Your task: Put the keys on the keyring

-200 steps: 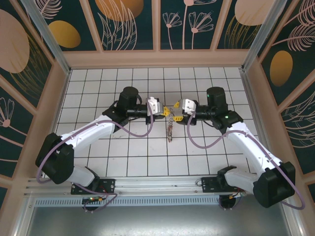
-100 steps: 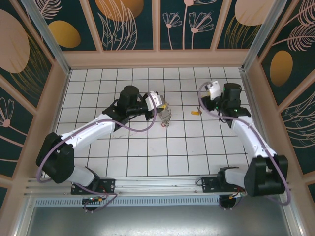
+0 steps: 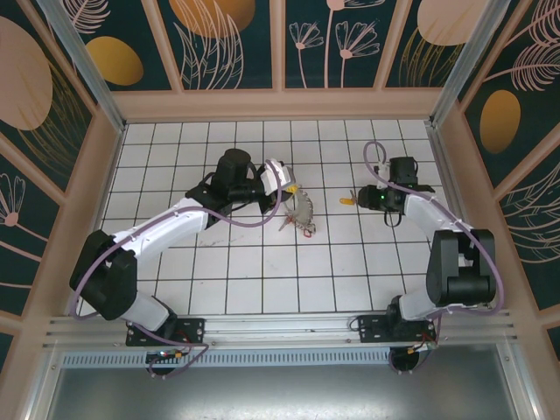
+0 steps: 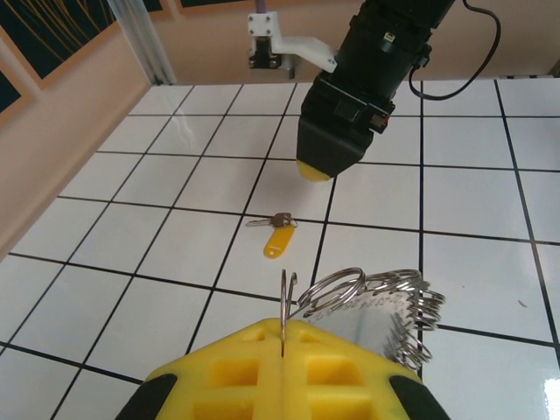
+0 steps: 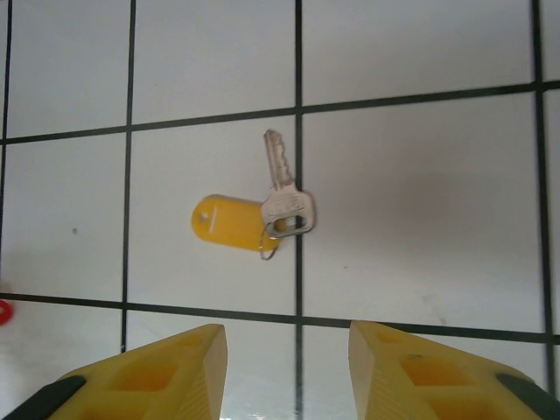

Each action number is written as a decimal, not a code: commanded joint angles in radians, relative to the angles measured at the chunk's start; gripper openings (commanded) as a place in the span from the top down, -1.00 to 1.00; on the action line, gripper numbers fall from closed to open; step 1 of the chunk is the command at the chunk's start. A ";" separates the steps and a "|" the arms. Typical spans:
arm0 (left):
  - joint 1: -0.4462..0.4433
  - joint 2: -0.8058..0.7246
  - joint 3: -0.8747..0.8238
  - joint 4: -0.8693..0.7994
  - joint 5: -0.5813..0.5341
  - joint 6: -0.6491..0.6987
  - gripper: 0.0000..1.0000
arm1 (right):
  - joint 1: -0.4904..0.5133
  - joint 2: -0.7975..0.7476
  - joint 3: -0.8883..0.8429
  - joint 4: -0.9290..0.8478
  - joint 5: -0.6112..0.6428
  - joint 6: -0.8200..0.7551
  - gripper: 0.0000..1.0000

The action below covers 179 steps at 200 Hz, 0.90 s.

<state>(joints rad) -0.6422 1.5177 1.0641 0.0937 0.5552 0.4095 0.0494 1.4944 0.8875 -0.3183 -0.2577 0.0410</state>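
The keys (image 5: 284, 197), one small silvery key on a wire loop with a yellow tag (image 5: 229, 220), lie flat on a white tile (image 3: 348, 200) (image 4: 278, 236). My right gripper (image 5: 284, 372) hovers just short of them, open, nothing between its yellow fingers (image 5: 166, 367); the top view shows it right of the keys (image 3: 363, 198). My left gripper (image 4: 284, 350) is shut on the keyring (image 4: 289, 297), pinching its wire loop upright. A bunch of silvery rings (image 4: 394, 302) hangs from it to the right, above the floor (image 3: 302, 213).
White tiled floor (image 3: 262, 262) with black grout, walled by tan boards (image 3: 280, 105) at the back and on both sides. The right arm's black wrist (image 4: 367, 79) looms beyond the keys in the left wrist view. A red speck (image 5: 3, 311) sits at the left edge.
The two grippers stood together at the centre; the right one pulled away to the right, the keys now lie on the floor, and it has come down facing them. The left still holds the keyring.
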 commanded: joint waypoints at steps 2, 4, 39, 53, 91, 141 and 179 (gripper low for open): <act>0.007 0.004 0.028 0.008 0.043 -0.022 1.00 | 0.013 0.055 0.014 -0.009 0.011 0.060 0.17; 0.008 0.004 0.027 0.009 0.042 -0.023 1.00 | 0.014 0.064 0.017 -0.010 0.010 0.057 0.17; 0.010 0.012 0.028 0.003 0.037 -0.043 1.00 | 0.041 0.145 0.049 0.010 0.052 0.060 0.17; 0.010 0.012 0.025 0.002 0.034 -0.043 1.00 | 0.057 0.176 0.074 0.002 0.064 0.052 0.17; 0.012 0.007 0.017 0.005 0.021 -0.046 1.00 | 0.076 0.223 0.115 0.008 0.072 0.047 0.19; 0.013 0.000 0.009 0.000 0.026 -0.051 1.00 | 0.087 0.284 0.147 -0.013 0.095 0.047 0.30; 0.013 -0.007 -0.001 0.000 0.025 -0.051 1.00 | 0.110 0.289 0.153 -0.019 0.119 0.043 0.33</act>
<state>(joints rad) -0.6395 1.5261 1.0641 0.0841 0.5671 0.3714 0.1383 1.7748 1.0187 -0.3153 -0.1772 0.0849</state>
